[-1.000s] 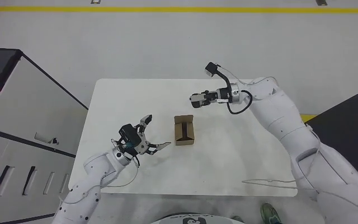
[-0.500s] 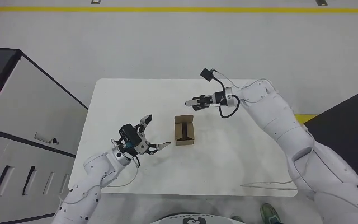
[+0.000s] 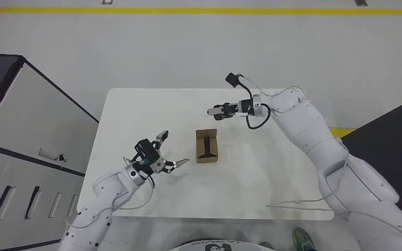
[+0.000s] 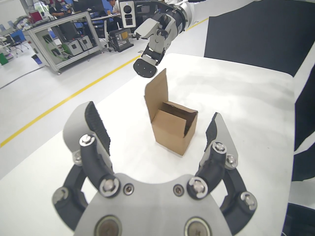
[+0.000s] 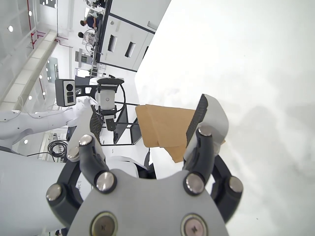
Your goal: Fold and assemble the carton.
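A small brown carton (image 3: 206, 145) stands upright on the white table (image 3: 270, 182), its top open and one tall flap sticking up. From the left wrist view the carton (image 4: 172, 128) is a short way ahead of my left gripper (image 4: 155, 124), which is open and empty. In the top view the left gripper (image 3: 175, 149) is just to the carton's left. My right gripper (image 3: 213, 112) hovers open beyond the carton's far side, and in the left wrist view the right gripper (image 4: 147, 60) hangs just above the tall flap. Past the open right gripper (image 5: 147, 119) the carton (image 5: 165, 126) shows between the fingers, apart from them.
A grey cabinet (image 3: 31, 125) stands off the table's left side. The table's near edge (image 3: 220, 216) lies close behind the left arm. A yellow floor line (image 3: 201, 10) runs beyond the table. Bare tabletop lies to the carton's right.
The right gripper has shifted a little to the left and turned at the wrist, ending nearer the carton's tall flap. The left gripper has barely moved.
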Motion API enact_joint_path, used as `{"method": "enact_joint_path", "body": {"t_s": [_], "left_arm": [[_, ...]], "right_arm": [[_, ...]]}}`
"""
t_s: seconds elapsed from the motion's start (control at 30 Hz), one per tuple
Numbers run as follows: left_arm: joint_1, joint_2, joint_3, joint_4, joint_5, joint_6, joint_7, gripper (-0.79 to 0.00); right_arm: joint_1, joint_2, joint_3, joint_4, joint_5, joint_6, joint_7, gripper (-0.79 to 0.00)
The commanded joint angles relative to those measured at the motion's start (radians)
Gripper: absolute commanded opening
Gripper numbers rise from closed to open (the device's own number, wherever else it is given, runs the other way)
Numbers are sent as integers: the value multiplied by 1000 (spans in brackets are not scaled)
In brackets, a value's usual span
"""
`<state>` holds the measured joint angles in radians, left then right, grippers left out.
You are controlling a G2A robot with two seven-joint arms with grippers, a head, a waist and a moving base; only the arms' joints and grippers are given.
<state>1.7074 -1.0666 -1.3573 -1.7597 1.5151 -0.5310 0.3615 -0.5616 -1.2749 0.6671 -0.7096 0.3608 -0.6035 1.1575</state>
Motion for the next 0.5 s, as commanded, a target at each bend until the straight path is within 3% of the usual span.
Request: {"method": "enact_joint_path", "body": {"t_s": [0.0, 0.03, 0.1, 0.13, 0.47], "left_arm": [[0, 0, 1, 0, -1, -1, 0, -785], [0, 0, 1, 0, -1, -1, 0, -785], [0, 0, 1, 0, -1, -1, 0, -785], [0, 0, 1, 0, -1, -1, 0, -785], [-21, -20, 160, 87, 94, 86, -29, -785]], "right_arm": [[-1, 0, 0, 0, 0, 0, 0, -18], [-1, 0, 0, 0, 0, 0, 0, -308], [-1, 0, 0, 0, 0, 0, 0, -674], [-1, 0, 0, 0, 0, 0, 0, -785], [-68, 1, 3, -8, -61, 53, -108, -785]]}}
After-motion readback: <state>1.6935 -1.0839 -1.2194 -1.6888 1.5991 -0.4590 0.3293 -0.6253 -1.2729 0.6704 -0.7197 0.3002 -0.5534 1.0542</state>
